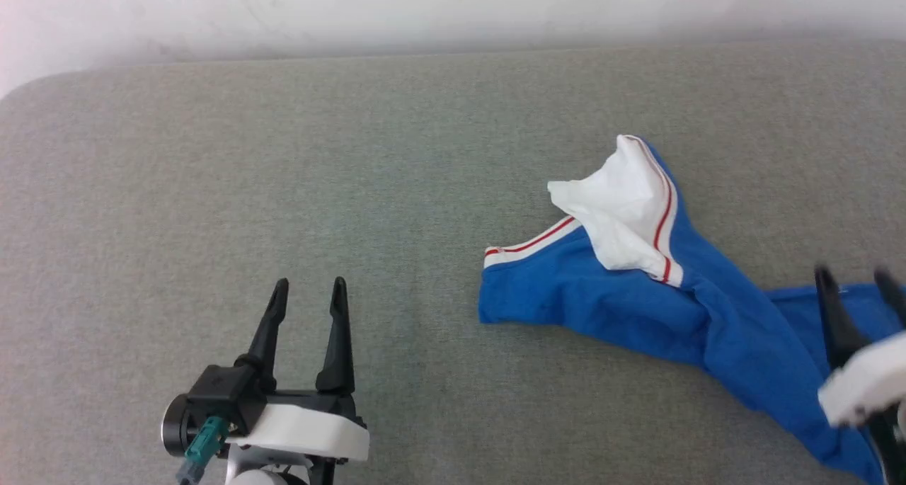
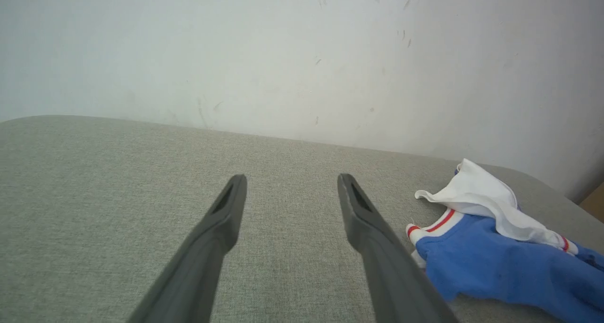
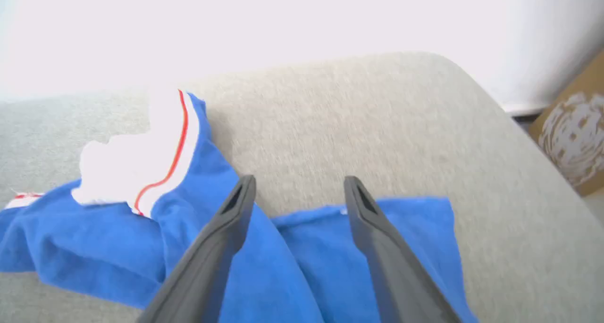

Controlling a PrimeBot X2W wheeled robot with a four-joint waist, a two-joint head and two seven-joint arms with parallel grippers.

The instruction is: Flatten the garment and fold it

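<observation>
Left claw (image 1: 309, 290) is spread over the bare grey cushion (image 1: 283, 152). Right claw (image 3: 299, 181) is spread and empty above the crumpled shirt (image 1: 609, 294), which lies right of the left claw. White wall (image 2: 283, 54) stands beyond both.

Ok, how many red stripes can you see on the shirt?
2 on the shirt: one along the white band at its left edge, one down the crumpled white sleeve above it. Folds may hide others.
</observation>
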